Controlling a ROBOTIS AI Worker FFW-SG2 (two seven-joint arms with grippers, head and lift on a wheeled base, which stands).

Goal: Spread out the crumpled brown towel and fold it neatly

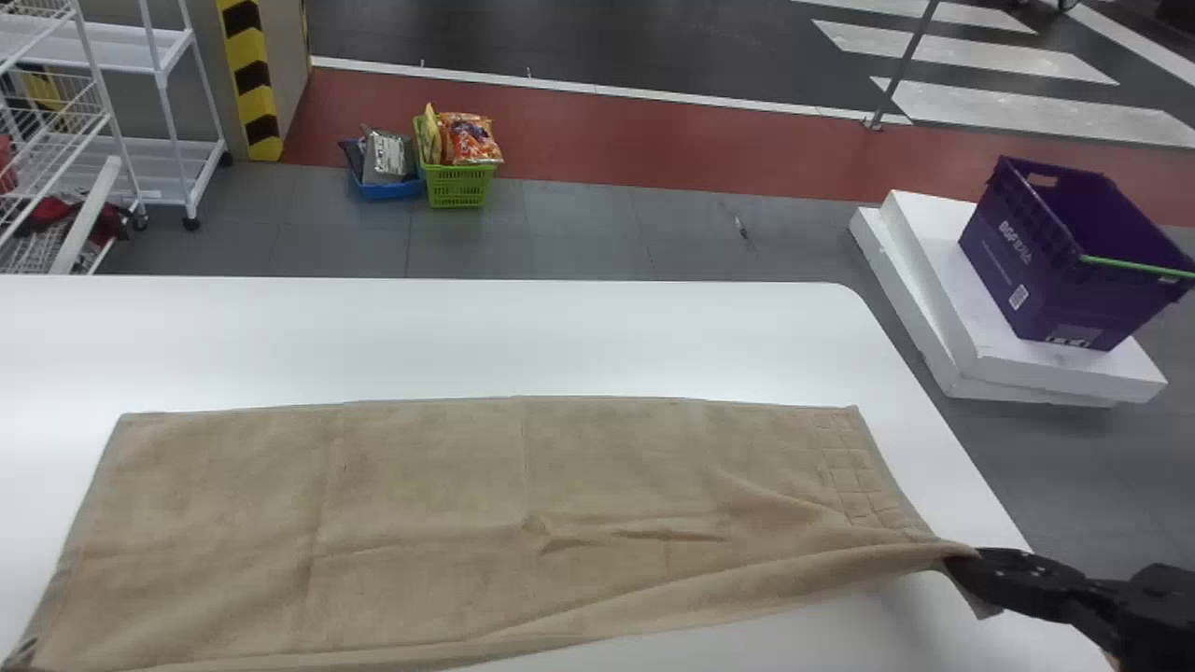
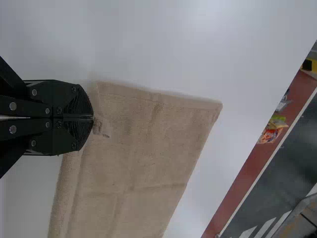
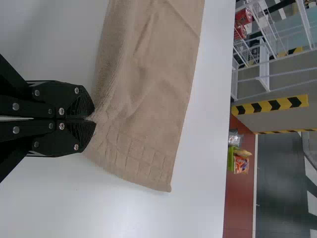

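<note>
We find the white table extending under both claws and well ahead of them. Between the left claw and the right claw, the brown towel lies as a wide strip on the table. We record its far edge as nearly straight, with creases fanning from the right claw and a grid-patterned band just ahead of that claw.

Well ahead of the left claw, we note a white wire shelving rack. Ahead of the right claw, past the table, white slabs lie stacked on the floor, bearing a purple crate.

We find both claws closed on the towel: the left grips its near-left corner, the right its near edge by the right end, where a small corner hangs below the fingers.

Far off, between the claws' lines, we list a green basket holding snack bags, just beside a blue basket.
</note>
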